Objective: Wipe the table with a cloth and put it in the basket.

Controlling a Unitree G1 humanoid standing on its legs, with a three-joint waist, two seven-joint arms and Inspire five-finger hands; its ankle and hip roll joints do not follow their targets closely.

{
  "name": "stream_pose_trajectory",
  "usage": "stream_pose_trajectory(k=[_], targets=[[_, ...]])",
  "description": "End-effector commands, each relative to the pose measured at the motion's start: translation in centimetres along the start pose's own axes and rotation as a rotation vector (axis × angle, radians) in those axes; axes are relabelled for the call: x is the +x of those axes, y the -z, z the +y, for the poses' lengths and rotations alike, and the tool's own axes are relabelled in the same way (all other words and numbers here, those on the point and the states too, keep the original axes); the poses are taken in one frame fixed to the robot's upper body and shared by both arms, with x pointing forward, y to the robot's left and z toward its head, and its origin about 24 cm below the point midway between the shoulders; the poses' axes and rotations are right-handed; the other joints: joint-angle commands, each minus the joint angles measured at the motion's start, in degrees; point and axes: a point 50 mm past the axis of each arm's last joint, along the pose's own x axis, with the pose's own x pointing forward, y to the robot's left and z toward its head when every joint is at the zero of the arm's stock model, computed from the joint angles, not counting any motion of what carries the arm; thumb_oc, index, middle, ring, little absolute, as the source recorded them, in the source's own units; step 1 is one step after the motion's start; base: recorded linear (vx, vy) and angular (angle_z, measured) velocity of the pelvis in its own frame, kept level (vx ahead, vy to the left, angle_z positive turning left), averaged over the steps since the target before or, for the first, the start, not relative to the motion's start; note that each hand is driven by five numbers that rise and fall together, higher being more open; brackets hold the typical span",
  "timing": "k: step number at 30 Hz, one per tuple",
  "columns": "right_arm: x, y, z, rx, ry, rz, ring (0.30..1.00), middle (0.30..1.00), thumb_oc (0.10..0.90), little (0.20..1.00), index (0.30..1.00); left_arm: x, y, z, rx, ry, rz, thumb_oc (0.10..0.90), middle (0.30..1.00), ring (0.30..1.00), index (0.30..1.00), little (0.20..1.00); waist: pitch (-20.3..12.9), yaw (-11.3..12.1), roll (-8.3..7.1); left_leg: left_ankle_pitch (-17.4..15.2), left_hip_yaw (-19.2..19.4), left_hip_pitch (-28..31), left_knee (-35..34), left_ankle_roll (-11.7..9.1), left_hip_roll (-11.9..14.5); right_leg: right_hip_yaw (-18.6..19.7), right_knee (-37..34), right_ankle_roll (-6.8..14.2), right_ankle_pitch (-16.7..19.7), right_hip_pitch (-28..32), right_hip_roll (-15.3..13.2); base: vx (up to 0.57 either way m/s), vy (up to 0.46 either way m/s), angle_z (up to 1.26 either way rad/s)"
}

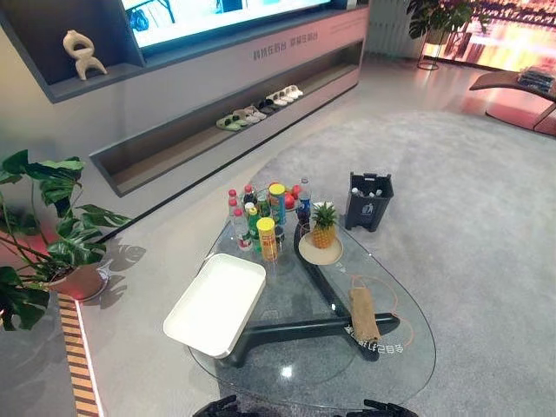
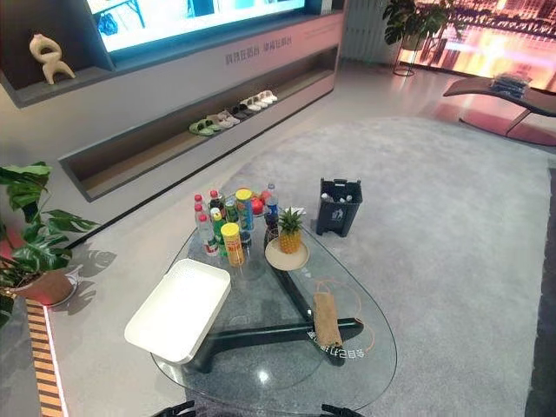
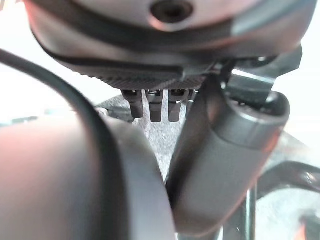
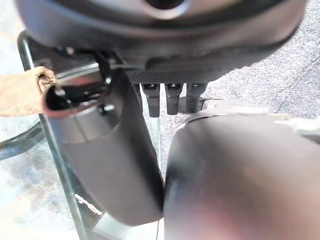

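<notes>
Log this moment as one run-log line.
phase: pre-grasp | cloth: folded on glass table, right side | basket: empty, left | left hand: open | right hand: open

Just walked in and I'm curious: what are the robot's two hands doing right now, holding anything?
Left hand: open, fingers straight, holding nothing.
Right hand: open, fingers straight, holding nothing; the brown cloth lies on the glass table.

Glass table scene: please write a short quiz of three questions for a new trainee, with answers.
1. True or false: the brown cloth lies inside the white basket.
2. What stands on the round plate? A) bottle B) pineapple C) cup
3. Fill in: the left hand and right hand hold ____.

Key: 1 false, it lies on the glass table, apart from the basket; 2 B, the pineapple; 3 nothing.
</notes>
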Motion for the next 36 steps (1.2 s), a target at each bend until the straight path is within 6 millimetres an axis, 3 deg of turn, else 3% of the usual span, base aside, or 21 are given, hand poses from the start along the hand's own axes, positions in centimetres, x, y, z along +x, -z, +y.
stream_pose_trajectory(k=[1,9,13,19,27,36], targets=[[0.4,-2.6,1.0,-0.097,0.036,-0.082,0.9,0.9,0.8,0.9,0.9,0.6,-3.2,-1.4,-0.011,0.011,-0.094,0.8,0.9,0.9,0.9,0.9,3.9,0.4,-2.0,-1.2,1.3,-3.1,1.4,2.9,-4.3,1.2,3.1,0.9,-1.5,-2.0,-0.4,-0.1,0.016,-0.03],[-0.6,-10.1,3.8,-0.24,0.117,-0.428,0.9,0.9,0.8,0.9,0.9,0.7,-6.8,-2.9,-0.012,0.04,-0.226,0.8,0.9,0.9,0.9,0.9,10.7,-1.1,-1.64,-0.7,0.5,-8.6,4.0,3.4,-5.2,2.7,4.9,0.1,-0.9,-7.4,0.1,-0.12,0.004,0.01],[-2.8,-14.5,5.3,-0.274,0.182,-0.662,0.9,0.9,0.8,0.9,0.9,0.5,-8.5,-3.3,-0.029,0.042,-0.294,0.8,0.9,0.9,0.9,0.9,14.2,-1.9,-1.73,-0.1,0.0,-11.7,5.1,3.4,-5.6,3.1,6.1,-0.2,-0.3,-10.7,0.6,-0.09,-0.002,-0.01],[-6.4,-18.9,5.9,-0.242,0.265,-0.922,0.9,0.9,0.8,0.9,0.9,0.0,-10.8,-3.8,0.008,0.084,-0.382,0.8,0.9,0.9,0.9,0.9,17.8,-2.6,-1.46,0.1,0.3,-16.1,7.4,3.5,-6.2,3.3,8.9,-0.5,-0.2,-15.7,0.8,-0.06,0.022,0.03],[-11.3,-22.9,6.2,-0.143,0.426,-1.24,0.9,0.9,0.8,0.9,0.9,-0.3,-11.9,-3.9,-0.007,0.083,-0.426,0.8,0.9,0.9,0.9,0.9,21.1,-3.4,-0.91,-0.2,1.4,-20.7,10.1,3.8,-7.3,3.5,11.9,-0.4,-0.1,-20.7,0.4,-0.02,0.029,0.0],[-16.5,-25.6,6.3,-0.079,0.602,-1.52,0.9,0.9,0.8,0.9,0.9,-0.2,-11.8,-3.9,-0.045,0.081,-0.431,0.8,0.9,0.9,0.9,0.9,24.3,-4.0,-0.61,-1.1,3.8,-24.5,13.8,3.9,-7.6,3.6,13.8,-0.3,0.0,-23.9,-0.2,-0.01,0.058,-0.05]])
